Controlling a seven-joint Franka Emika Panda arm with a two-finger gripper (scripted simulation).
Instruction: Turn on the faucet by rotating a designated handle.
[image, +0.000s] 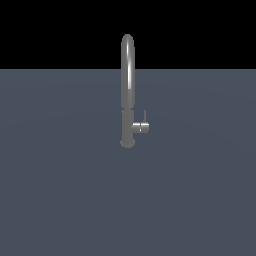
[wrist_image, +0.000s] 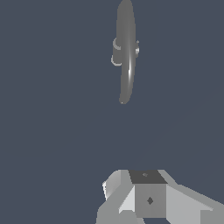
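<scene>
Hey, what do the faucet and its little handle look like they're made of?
The faucet looks like brushed grey metal, given the soft bright streak along its spout. The handle looks like the same metal, slightly shinier at its stub end. It's a simulator render, so this is only appearance.

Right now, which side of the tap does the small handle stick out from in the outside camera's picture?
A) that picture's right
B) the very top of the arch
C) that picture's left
A: the handle juts from the lower body of the faucet toward the exterior view's right, its thin rod pointing up.

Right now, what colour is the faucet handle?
Grey brushed metal, like the faucet; the handle shows best in the exterior view.
</scene>
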